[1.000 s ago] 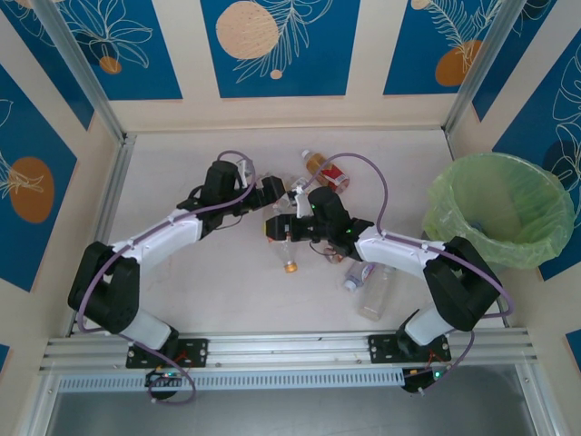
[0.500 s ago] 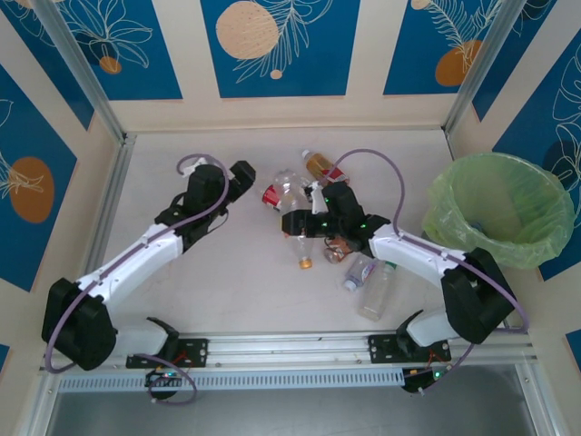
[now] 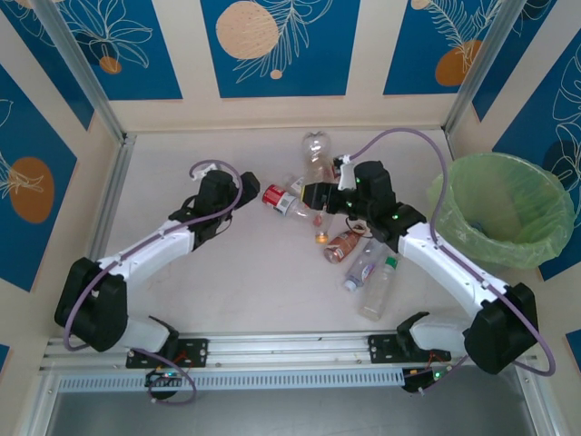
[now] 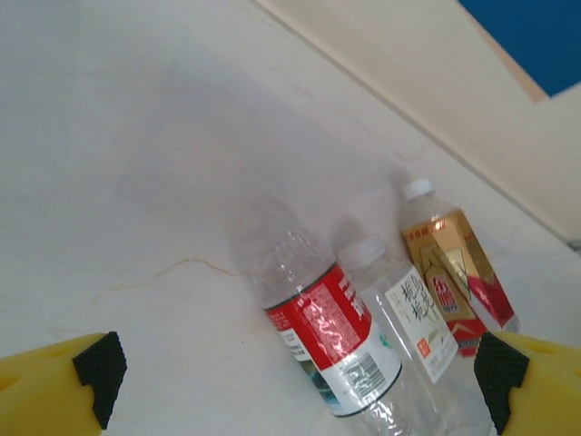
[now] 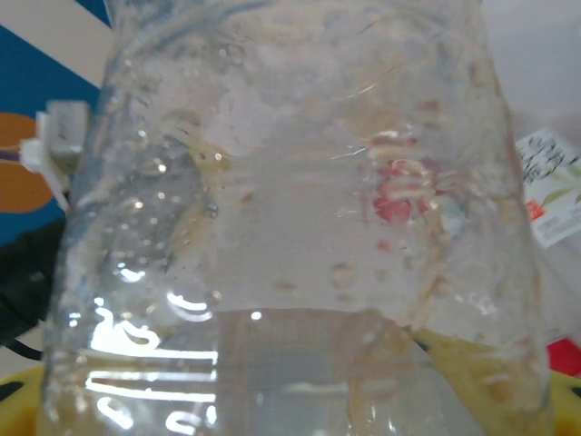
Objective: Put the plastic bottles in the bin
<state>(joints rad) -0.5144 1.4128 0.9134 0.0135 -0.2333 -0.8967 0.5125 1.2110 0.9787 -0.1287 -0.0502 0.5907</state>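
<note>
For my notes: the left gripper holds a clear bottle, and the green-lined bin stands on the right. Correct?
No: the right gripper holds the clear bottle, as the top external view shows. The green-lined bin does stand on the right.

Your worktop point(image 3: 227, 291) is a pale, off-white surface, and in the left wrist view you can see a fine hairline crack point(image 4: 163, 270) running across it; in the middle of its far half a red-labelled bottle point(image 3: 278, 198) lies on its side; just beside that lies a white-labelled bottle point(image 4: 408, 327) with a white cap; beyond that one, closer to the far edge, lies a gold-and-red-labelled bottle point(image 4: 451, 272), also white-capped; right of centre you have a brown-labelled bottle point(image 3: 343, 247) on its side; just beside it, toward the near edge, a small clear bottle point(image 3: 360, 272) and a longer clear bottle point(image 3: 378, 291) lie side by side.
</note>
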